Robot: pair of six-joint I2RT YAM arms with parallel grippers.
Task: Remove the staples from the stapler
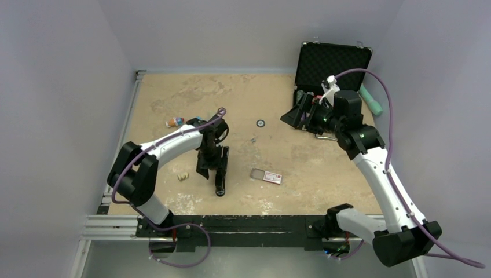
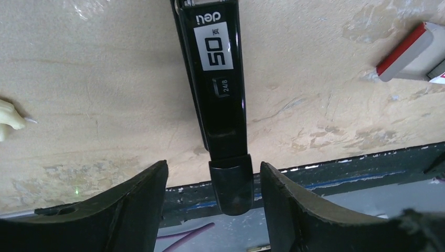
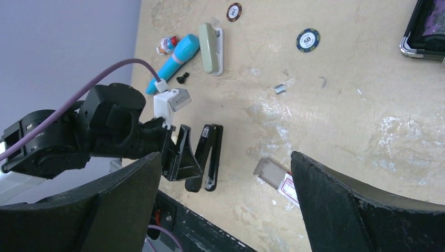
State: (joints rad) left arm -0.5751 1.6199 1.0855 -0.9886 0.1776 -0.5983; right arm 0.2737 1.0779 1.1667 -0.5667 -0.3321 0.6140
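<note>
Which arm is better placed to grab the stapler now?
Left. The left gripper is over the stapler, open, with a finger on either side of its end and not touching it. The right gripper is open, far off by the case.

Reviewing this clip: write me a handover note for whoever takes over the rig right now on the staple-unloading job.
Left gripper: open, jaws on either side of one end of the long black stapler, with gaps on both sides and no grip.
Right gripper: open and empty, raised at the far right near the open black case.
Stapler: lying flat on the tan table; it looks closed.
Done: the approach only.
Left to do: grip the stapler, open it, take out the staples.
</note>
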